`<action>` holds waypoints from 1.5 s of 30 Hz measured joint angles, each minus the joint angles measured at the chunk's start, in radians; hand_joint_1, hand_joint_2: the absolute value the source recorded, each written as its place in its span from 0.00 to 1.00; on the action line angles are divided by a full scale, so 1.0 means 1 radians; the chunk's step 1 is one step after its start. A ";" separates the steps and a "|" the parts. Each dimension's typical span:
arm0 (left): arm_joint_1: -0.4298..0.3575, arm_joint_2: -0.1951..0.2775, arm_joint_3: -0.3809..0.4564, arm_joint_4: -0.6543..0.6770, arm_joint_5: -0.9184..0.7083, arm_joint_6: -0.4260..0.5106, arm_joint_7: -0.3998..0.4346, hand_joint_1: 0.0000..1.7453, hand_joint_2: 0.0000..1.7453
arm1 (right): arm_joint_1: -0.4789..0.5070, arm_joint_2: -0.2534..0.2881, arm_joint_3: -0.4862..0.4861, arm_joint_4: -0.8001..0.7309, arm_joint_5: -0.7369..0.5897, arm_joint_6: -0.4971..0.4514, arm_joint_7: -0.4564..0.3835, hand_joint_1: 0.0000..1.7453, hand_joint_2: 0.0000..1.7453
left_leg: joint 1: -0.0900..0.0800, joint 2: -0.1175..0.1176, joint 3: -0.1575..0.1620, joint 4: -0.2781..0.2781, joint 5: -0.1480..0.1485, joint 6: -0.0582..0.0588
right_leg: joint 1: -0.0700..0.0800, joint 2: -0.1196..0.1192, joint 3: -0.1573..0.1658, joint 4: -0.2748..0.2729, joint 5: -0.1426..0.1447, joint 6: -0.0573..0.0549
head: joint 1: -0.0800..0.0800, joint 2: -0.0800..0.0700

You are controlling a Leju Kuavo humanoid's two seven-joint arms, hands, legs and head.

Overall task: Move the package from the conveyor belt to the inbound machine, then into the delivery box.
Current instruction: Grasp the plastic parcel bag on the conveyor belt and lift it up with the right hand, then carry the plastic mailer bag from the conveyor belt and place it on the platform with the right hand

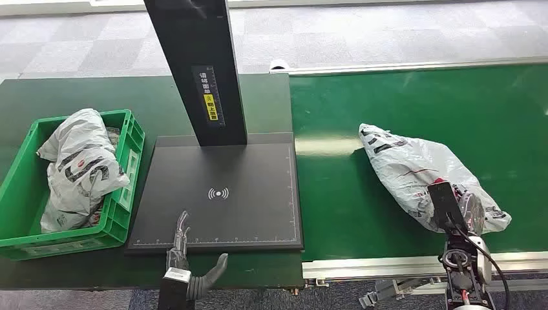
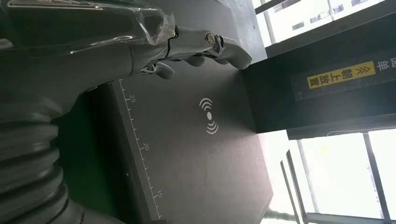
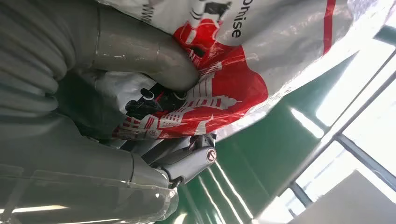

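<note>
Gripping now: right hand has thumb and fingers closed on the near end of the package, a white printed plastic bag lying on the green conveyor belt, well right of the inbound machine.
Left hand: left hand hovers at the machine's near edge, fingers loosely spread, holding nothing.
Risk, slip: the bag is soft and slick; pinched at one end only, it could sag, swing or slide out when lifted.
Risk, placement: a dangling bag could catch the machine's black post or land off the plate.
Delivery box: green delivery box on the far left already holds other bags.
Writing: yellow label with Chinese characters on the post; a wireless symbol and ruler numbers on the plate; bag lettering ending "omise".
</note>
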 joint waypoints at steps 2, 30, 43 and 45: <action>0.000 0.000 0.000 -0.002 0.000 0.002 0.000 0.00 1.00 | 0.016 0.010 0.018 -0.053 -0.005 0.002 -0.004 1.00 1.00 | 0.000 0.000 0.000 0.000 0.000 0.000 | 0.000 0.000 0.000 0.000 0.000 0.000 | 0.000 0.000; -0.093 -0.052 0.033 0.077 -0.045 -0.088 0.000 0.00 1.00 | 0.137 0.279 0.687 -0.441 -0.104 0.296 0.029 1.00 1.00 | 0.003 0.001 0.001 -0.001 0.001 -0.001 | 0.003 0.000 0.000 0.000 0.000 -0.001 | 0.000 0.000; -0.119 -0.077 0.069 0.121 -0.063 -0.097 0.000 0.00 1.00 | 0.068 0.331 0.774 -0.308 -0.157 0.331 0.022 0.00 1.00 | 0.002 0.000 0.002 0.000 0.001 -0.001 | 0.002 0.000 0.000 0.000 0.000 -0.001 | 0.000 0.000; -0.122 -0.080 0.080 0.126 -0.063 -0.092 0.000 0.00 1.00 | 0.051 0.333 0.779 -0.290 -0.173 0.329 0.016 0.00 1.00 | 0.002 0.000 0.002 0.000 0.002 -0.002 | 0.002 0.000 0.000 0.000 0.000 -0.001 | 0.000 0.000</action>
